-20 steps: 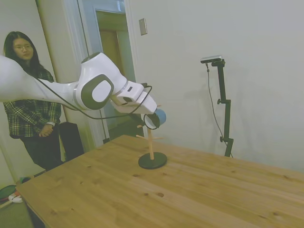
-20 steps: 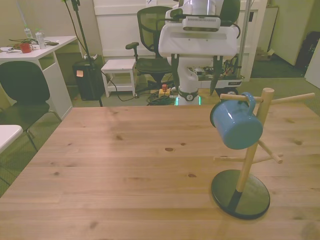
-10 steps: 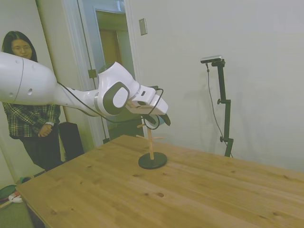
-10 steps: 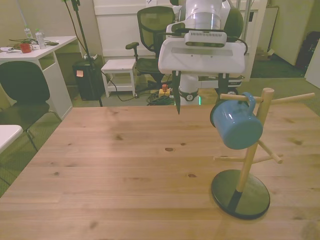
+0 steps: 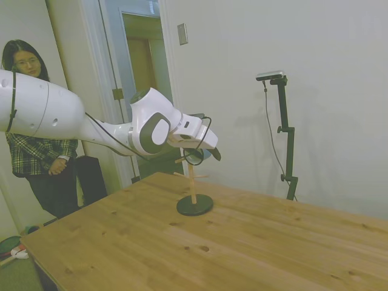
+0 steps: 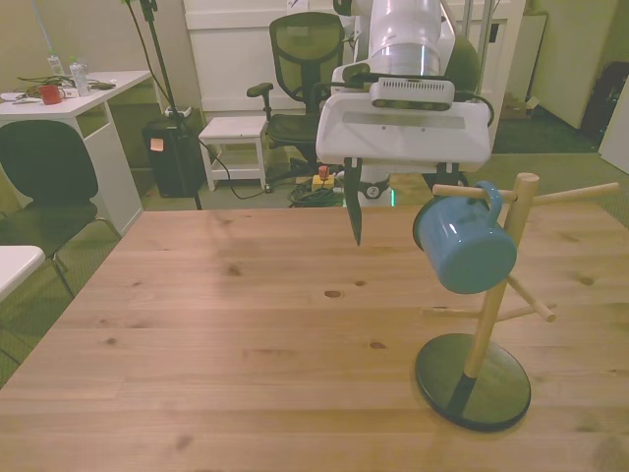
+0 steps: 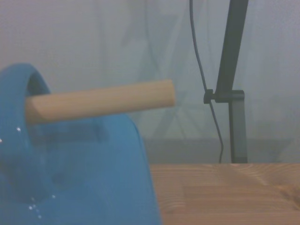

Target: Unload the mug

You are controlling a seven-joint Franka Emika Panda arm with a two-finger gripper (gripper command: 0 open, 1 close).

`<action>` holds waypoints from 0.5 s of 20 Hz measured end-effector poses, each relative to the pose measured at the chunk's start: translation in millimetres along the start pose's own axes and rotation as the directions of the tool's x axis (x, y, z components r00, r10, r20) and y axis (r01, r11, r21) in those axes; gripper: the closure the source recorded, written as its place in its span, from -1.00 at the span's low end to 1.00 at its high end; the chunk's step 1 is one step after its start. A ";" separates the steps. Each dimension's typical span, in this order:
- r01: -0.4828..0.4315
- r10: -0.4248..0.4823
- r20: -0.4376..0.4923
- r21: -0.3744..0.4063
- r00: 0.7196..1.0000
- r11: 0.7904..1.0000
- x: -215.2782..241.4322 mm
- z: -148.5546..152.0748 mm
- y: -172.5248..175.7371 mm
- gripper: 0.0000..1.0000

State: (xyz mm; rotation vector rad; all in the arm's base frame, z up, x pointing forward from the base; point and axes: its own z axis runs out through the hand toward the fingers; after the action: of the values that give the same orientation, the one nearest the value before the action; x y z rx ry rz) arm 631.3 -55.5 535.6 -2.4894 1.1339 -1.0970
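The light-blue mug [image 6: 464,246] hangs by its loop handle on an upper peg of the wooden mug tree [image 6: 486,315], at the front view's right. My gripper [image 6: 401,234] hovers just behind it at peg height and is open. One dark finger [image 6: 356,211] points down toward the front view's left of the mug; the other is hidden behind the mug. In the side view the gripper [image 5: 212,154] covers most of the mug above the tree's dark round base [image 5: 194,205]. The wrist view shows the mug's blue wall [image 7: 84,178] and the peg [image 7: 98,101] from close by.
The tree's lower pegs [image 6: 531,307] stick out to the sides. A person [image 5: 36,145] stands beyond the table's end in the side view. Office chairs [image 6: 300,69] and a white desk [image 6: 74,108] stand beyond the far edge.
The arm has reached forward and come down, bringing the open gripper from behind the table's far edge to right behind the mug. Mug and tree have not moved.
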 end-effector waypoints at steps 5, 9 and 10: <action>0.006 -0.006 0.004 0.004 1.000 1.000 -2.9 9.4 -8.7 1.00; 0.004 -0.004 -0.002 0.008 1.000 1.000 1.3 12.8 -11.7 1.00; 0.004 -0.004 -0.002 0.009 1.000 1.000 1.8 13.0 -12.1 1.00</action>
State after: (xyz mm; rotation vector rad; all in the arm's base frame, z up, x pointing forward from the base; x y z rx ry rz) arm 648.1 -50.1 532.8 -2.4854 1.1229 -1.1037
